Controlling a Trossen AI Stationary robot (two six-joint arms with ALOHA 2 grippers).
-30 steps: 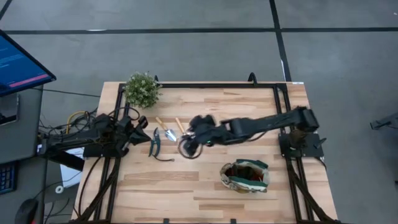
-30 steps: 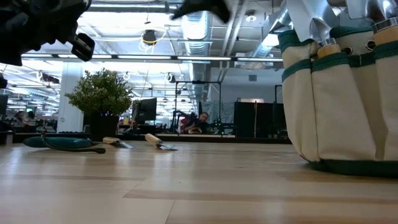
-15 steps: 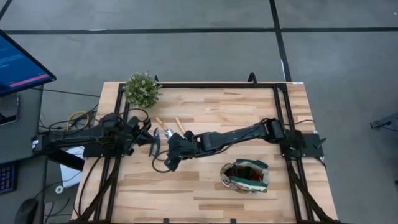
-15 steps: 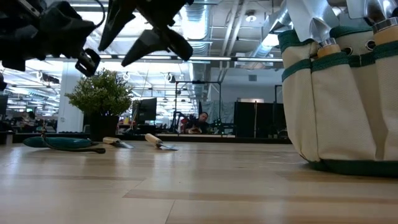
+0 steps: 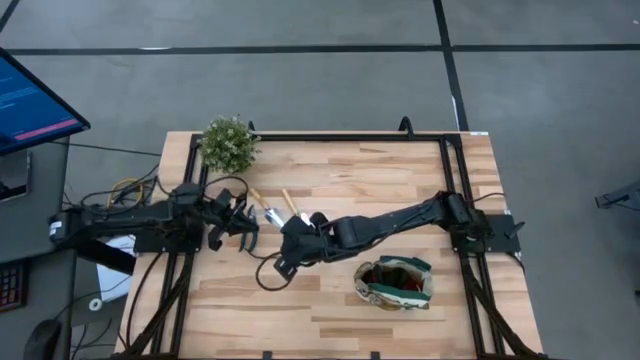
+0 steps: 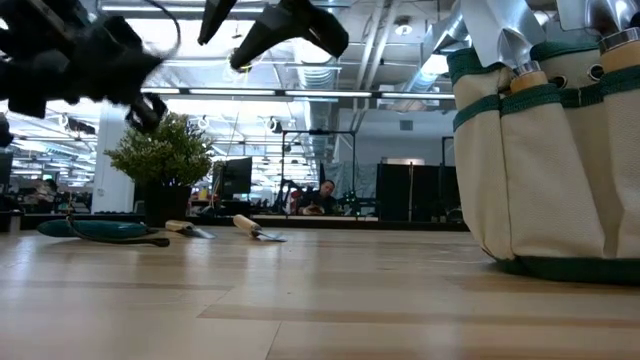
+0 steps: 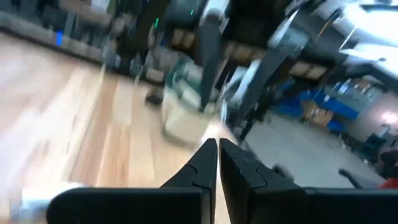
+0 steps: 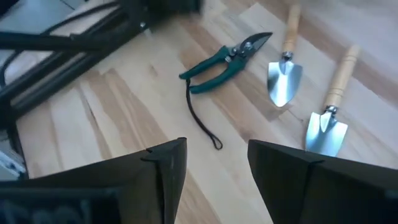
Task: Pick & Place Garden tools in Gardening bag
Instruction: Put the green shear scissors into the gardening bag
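Hovering empty with fingers parted over the surface (image 5: 330,300), the right claw (image 8: 211,165) reveals shears (image 8: 225,59) and two trowels (image 8: 285,65) its wrist camera shows clearly, while the high view shows the bag (image 5: 395,283) nearby and the left claw (image 7: 217,165) shut.

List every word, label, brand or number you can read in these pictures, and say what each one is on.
None can be read.
The monitor beside the table shows lines of text, too small to read.
The gardening bag, pruning shears and trowels carry no visible lettering.
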